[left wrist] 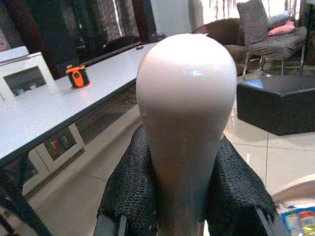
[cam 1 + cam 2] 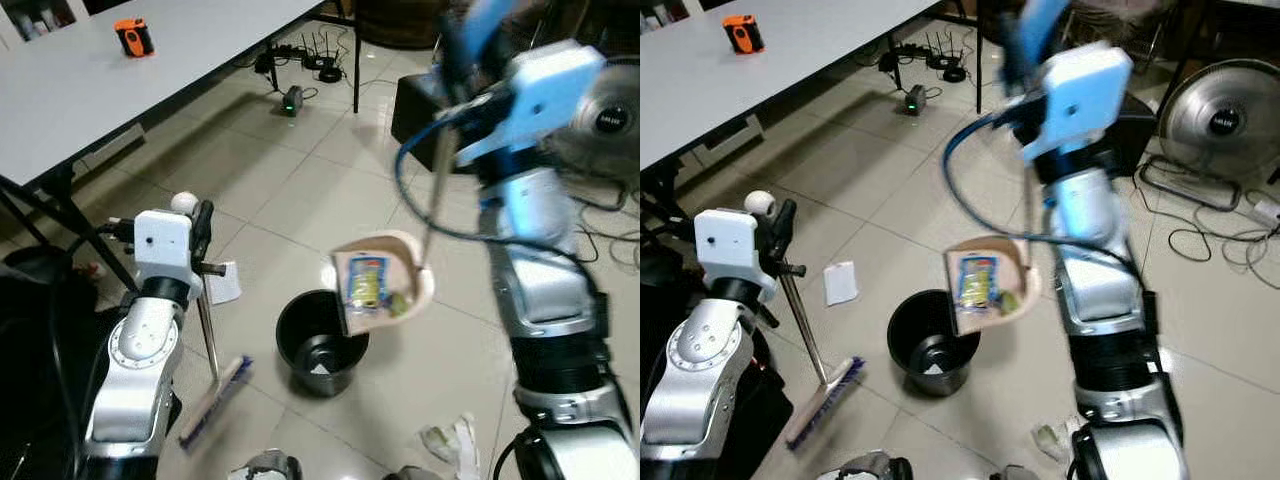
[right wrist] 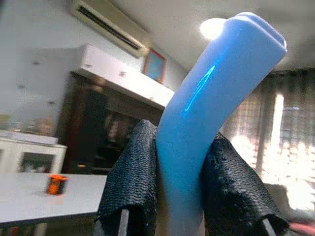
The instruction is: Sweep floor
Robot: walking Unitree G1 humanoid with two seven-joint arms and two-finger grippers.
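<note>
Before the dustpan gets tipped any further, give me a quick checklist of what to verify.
1. Right gripper shut on the blue dustpan handle: ok.
2. Dustpan above the black bin: ok, it overlaps the bin's rim on the robot's right.
3. Wrapper inside the dustpan: ok, not yet dropped.
4. Left gripper shut on the broom handle: ok.
5. Broom head resting on the floor: ok.
6. Floor swept: not ok, white paper and crumpled litter remain.
</note>
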